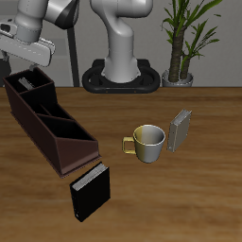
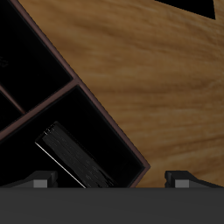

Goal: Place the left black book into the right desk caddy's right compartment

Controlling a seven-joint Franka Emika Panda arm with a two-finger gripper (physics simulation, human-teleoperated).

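Note:
The right desk caddy [image 1: 57, 142] is a long dark brown box with several cells. The slim left black book [image 1: 27, 83] leans inside its square end cell [image 1: 38, 93], the one farthest back. In the wrist view the book [image 2: 74, 162] rests in that cell [image 2: 109, 131], touching nothing of mine. My gripper [image 1: 40, 57] hangs just above this end of the caddy. It is open and empty, and its fingertips [image 2: 39, 181] stand wide apart in the wrist view, where the gripper [image 2: 109, 181] is above the cell's edge.
A black book with a pale speckled page edge [image 1: 90, 191] stands near the caddy's front end. A yellow mug [image 1: 148, 142] and a grey book [image 1: 180, 130] stand mid-table. A potted plant [image 1: 184, 43] is at the back beside the robot base [image 1: 123, 76].

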